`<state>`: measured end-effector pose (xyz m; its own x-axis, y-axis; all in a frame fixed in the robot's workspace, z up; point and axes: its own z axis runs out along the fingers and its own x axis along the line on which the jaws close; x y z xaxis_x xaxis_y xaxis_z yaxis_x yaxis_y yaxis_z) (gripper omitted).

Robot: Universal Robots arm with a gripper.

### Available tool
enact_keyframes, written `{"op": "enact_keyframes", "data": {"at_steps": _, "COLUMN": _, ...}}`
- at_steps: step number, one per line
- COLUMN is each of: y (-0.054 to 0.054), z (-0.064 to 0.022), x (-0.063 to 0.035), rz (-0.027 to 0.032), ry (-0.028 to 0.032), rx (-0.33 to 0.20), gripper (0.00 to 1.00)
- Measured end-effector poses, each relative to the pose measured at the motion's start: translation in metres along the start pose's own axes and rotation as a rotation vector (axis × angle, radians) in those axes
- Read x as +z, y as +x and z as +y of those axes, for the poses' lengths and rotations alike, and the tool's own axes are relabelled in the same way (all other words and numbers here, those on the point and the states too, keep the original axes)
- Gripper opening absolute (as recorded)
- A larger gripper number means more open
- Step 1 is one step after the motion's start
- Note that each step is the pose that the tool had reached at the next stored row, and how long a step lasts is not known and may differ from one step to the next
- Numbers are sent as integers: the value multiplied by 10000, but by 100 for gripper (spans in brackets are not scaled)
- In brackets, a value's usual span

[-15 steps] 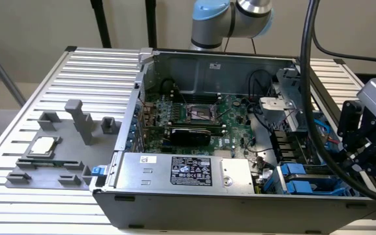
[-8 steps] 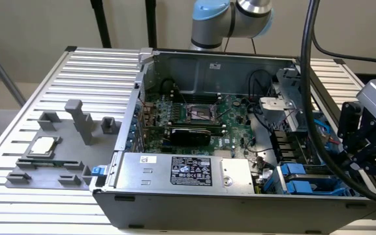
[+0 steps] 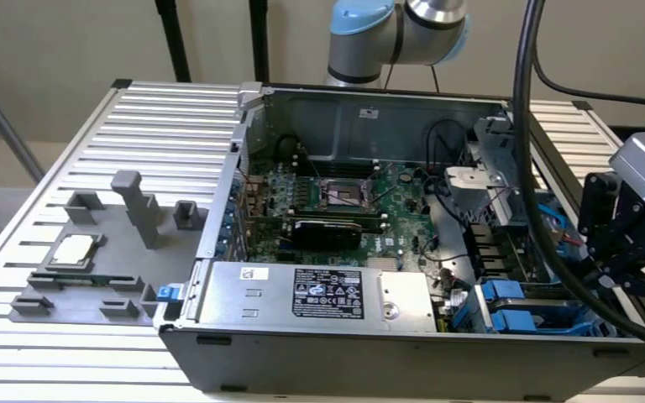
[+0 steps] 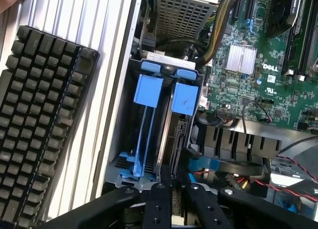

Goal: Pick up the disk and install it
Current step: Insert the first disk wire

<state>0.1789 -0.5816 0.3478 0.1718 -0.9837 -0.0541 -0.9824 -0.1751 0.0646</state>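
one disk (image 4: 185,97) seated in blue cage, just beyond gripper (image 4: 171,201)

Soft, even room light falls from above, leaving the open grey metal computer case (image 3: 412,252) dim inside with faint shadows. The ribbed silver desk (image 3: 165,126) shines pale, and the black keyboard (image 4: 39,119) looks slightly soft.
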Motion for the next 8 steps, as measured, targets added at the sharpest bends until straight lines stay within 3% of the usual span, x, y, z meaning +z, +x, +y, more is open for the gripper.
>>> {"op": "enact_keyframes", "data": {"at_steps": 4, "y": -40, "z": 66, "x": -11, "rz": -1, "ry": 0, "rx": -3, "gripper": 0}}
{"op": "enact_keyframes", "data": {"at_steps": 8, "y": -72, "z": 191, "x": -3, "rz": 0, "ry": -1, "rx": -4, "gripper": 0}}
